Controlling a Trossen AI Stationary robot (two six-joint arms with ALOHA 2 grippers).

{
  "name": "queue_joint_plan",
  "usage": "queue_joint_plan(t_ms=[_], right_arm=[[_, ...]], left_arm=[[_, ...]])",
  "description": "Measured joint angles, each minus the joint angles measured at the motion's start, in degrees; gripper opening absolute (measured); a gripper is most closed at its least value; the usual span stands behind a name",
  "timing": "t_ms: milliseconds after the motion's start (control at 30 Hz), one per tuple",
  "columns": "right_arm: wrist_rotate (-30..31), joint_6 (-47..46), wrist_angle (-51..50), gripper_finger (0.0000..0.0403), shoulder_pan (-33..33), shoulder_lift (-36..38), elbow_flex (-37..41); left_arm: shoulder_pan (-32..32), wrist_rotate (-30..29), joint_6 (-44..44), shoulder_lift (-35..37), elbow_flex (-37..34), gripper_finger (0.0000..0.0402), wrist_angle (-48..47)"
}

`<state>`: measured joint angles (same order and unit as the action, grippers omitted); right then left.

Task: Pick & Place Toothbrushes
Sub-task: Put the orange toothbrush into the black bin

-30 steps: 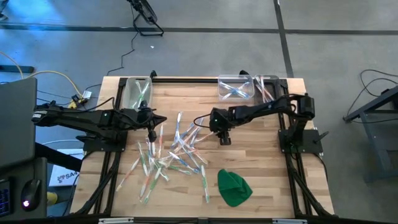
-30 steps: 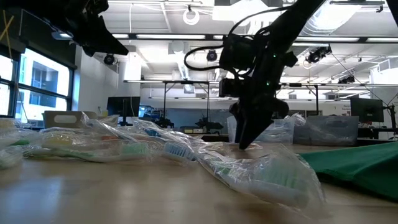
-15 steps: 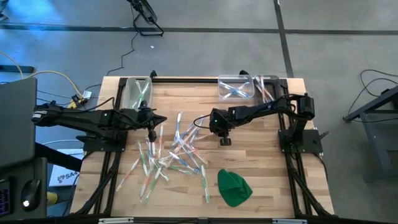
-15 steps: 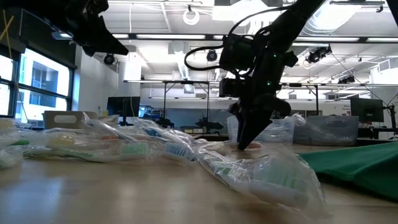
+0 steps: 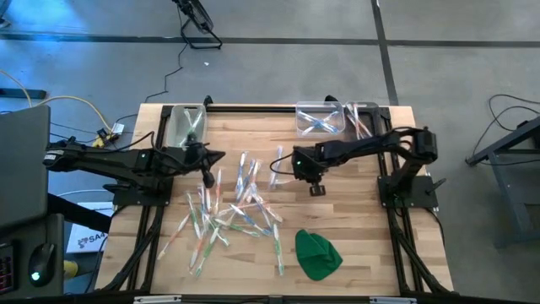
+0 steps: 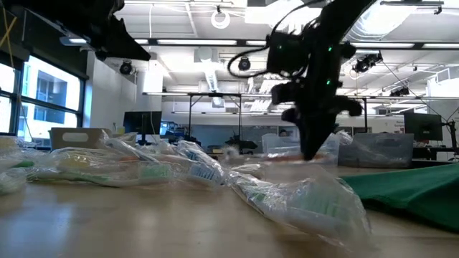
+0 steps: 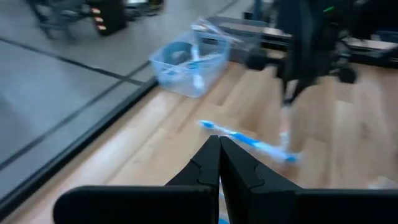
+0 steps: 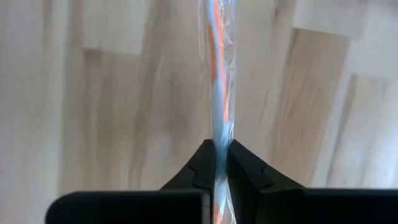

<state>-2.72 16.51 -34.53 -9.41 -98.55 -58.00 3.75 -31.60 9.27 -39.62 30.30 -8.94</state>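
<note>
Between the jaws of my right gripper [image 8: 219,163] I am holding an orange toothbrush [image 8: 219,81], its long axis running straight out ahead of them. My left gripper [image 7: 219,163] is staying closed, empty.

Toothbrushes [image 5: 232,211] mid-table [image 5: 354,219], bins [image 5: 321,118] behind, cloth [image 5: 317,254] front right.
</note>
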Motion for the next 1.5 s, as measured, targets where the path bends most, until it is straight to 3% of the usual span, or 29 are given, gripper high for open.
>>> queue_joint_plan(t_ms=[167, 467, 567, 633, 900, 1033, 1333, 1500], right_arm=[[-1.1, 0.0, -6.3, 0.0015, -0.1, 6.4, 0.0], [-16.3, -8.6, -8.1, 0.0015, 0.1, 19.2, -0.1], [-16.8, -13.1, -8.0, 0.0015, 0.1, 22.3, -0.1], [-13.7, -15.7, -7.3, 0.0015, 0.2, 24.1, -0.1], [13.6, -24.1, -4.9, 0.0015, -1.0, 27.6, -0.1], [22.8, -28.0, -5.0, 0.0015, -3.0, 27.8, -0.1], [25.4, -33.3, -5.5, 0.0015, -13.8, 27.8, 0.0], [25.9, -37.1, -0.3, 0.0015, -19.6, 27.8, 5.9]], left_arm=[[0.0, -4.0, 0.0, 0.0, 0.0, 0.0000, 0.5], [0.0, -3.6, 0.0, 0.0, 0.0, 0.0000, 1.1], [0.0, -3.5, -0.1, 0.0, 0.0, 0.0000, 1.4], [0.0, -3.5, -0.5, 0.0, 0.0, 0.0000, 2.1], [0.0, -3.5, 0.0, 0.0, 0.0, 0.0000, 2.3], [0.0, -3.5, -0.1, 0.0, 0.0, 0.0000, 2.2], [0.0, -12.8, -9.4, 0.2, 0.0, 0.0000, 7.7], [0.0, -13.5, -14.8, 0.2, 0.0, 0.0000, 9.8]])
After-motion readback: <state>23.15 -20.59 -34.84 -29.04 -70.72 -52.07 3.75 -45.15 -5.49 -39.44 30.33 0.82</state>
